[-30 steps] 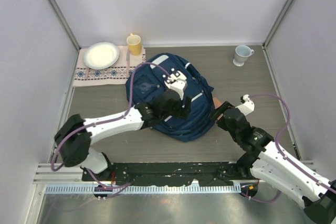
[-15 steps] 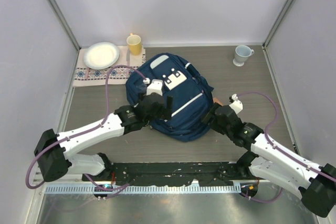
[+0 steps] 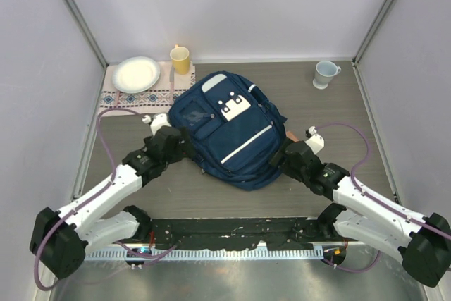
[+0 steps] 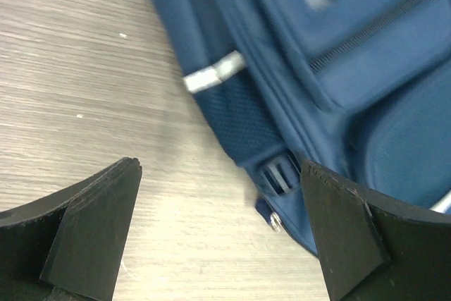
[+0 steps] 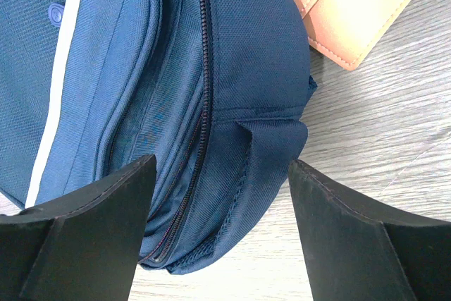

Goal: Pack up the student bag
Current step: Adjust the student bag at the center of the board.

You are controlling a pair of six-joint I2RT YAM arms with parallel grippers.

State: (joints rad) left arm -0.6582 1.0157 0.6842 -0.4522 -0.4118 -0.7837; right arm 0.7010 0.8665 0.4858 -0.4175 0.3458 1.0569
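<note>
The navy student bag point(image 3: 229, 132) lies flat mid-table, its white buckled flap point(image 3: 234, 107) facing up. My left gripper point(image 3: 187, 149) is open and empty at the bag's left edge. In the left wrist view point(image 4: 218, 244) the bag's side point(image 4: 317, 68), a strap buckle and a small metal ring point(image 4: 273, 222) lie by the right finger point(image 4: 345, 237). My right gripper point(image 3: 283, 159) is open at the bag's lower right corner. In the right wrist view point(image 5: 222, 230) that zipped corner point(image 5: 211, 139) sits between the jaws, untouched.
A tan leather wallet point(image 5: 359, 12) lies against the bag's right side and also shows in the top view point(image 3: 289, 135). A white plate point(image 3: 136, 73) on a patterned cloth point(image 3: 134, 98) and a yellow cup point(image 3: 180, 59) stand back left. A pale mug point(image 3: 325, 73) stands back right.
My left arm has drawn back off the top of the bag to its left edge. My right gripper has moved left, closer to the bag's lower right corner.
</note>
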